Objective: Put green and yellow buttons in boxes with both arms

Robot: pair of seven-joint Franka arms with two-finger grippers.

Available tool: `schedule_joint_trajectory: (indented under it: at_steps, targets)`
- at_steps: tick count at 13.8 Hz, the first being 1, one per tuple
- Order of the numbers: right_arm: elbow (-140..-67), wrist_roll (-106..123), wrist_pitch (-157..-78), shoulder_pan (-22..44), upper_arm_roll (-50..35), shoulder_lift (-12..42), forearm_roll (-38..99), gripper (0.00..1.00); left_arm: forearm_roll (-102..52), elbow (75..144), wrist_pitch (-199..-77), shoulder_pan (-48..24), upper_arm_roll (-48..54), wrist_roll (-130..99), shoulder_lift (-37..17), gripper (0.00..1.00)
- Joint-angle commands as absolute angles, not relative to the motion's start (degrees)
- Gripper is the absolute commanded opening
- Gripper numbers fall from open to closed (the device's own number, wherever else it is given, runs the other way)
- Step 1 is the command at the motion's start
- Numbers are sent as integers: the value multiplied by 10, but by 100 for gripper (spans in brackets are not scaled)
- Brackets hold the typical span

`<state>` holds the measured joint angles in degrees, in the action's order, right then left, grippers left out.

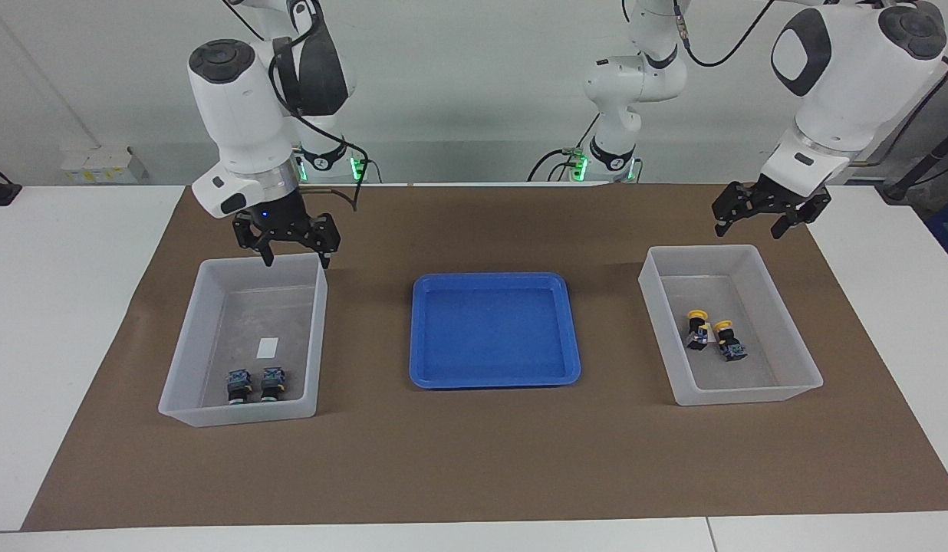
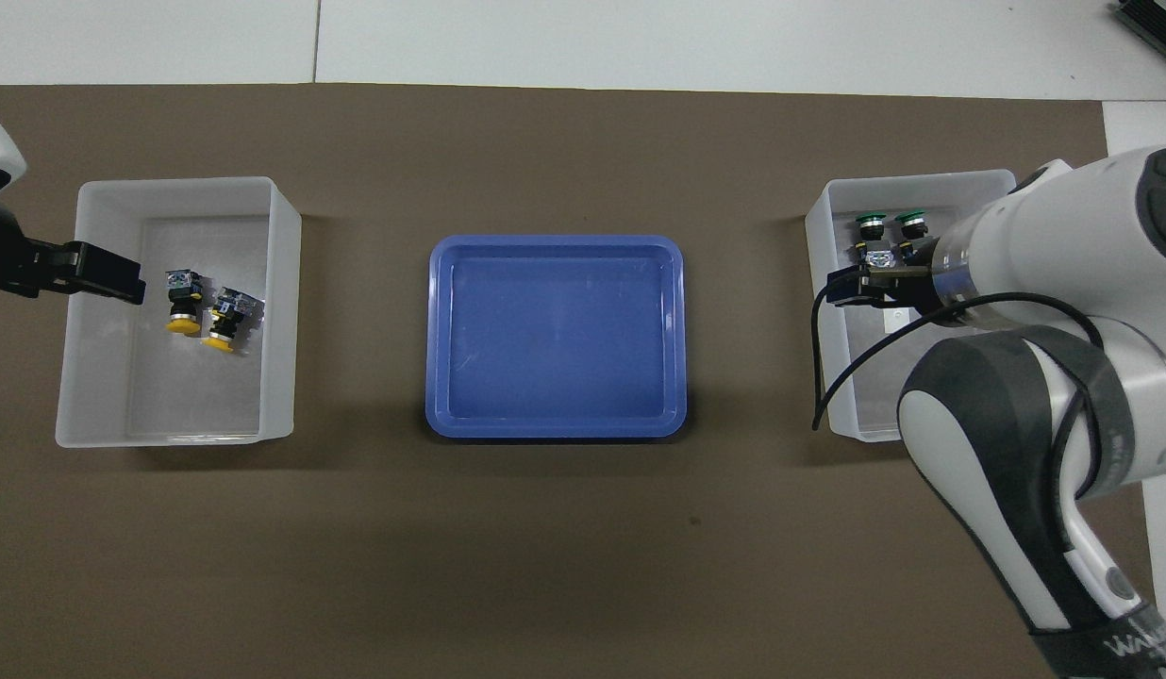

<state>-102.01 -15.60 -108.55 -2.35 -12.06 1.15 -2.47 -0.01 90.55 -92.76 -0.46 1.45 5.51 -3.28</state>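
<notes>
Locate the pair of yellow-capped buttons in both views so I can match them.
Facing view: the yellow buttons lie side by side in the translucent box at the picture's right, toward the left arm's end of the table.
Overhead view: the same pair lies in that box at the picture's left.
Shared landmark: the blue tray at the centre, between the two boxes.

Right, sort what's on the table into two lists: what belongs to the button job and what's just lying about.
Part of the job:
- two green buttons in the box at the right arm's end
- two yellow buttons in the box at the left arm's end
- right pincer, open, above its box
- left pincer, open, above its box

Just lying about:
- blue tray, with nothing in it
- brown mat
</notes>
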Motion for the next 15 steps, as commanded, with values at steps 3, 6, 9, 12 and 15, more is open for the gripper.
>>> schedule_joint_trajectory:
  at_steps: [3, 6, 9, 12, 15]
  targets:
    - [-991, -162, -1060, -25, -125, 21, -23, 100, 9, 925, -932, -4, 14, 50, -16, 100]
    - [-977, -161, -1051, -25, -125, 22, -24, 100, 9, 924, -933, -4, 15, 50, -17, 100]
    - [-968, -159, -1049, -27, -125, 22, -24, 100, 9, 924, -932, -4, 14, 50, -17, 100]
    - [-959, -158, -1046, -30, -125, 23, -23, 100, 9, 925, -932, -4, 14, 50, -17, 100]
    - [-949, -155, -1023, -35, -125, 23, -23, 100, 9, 925, -932, -4, 15, 50, -17, 100]
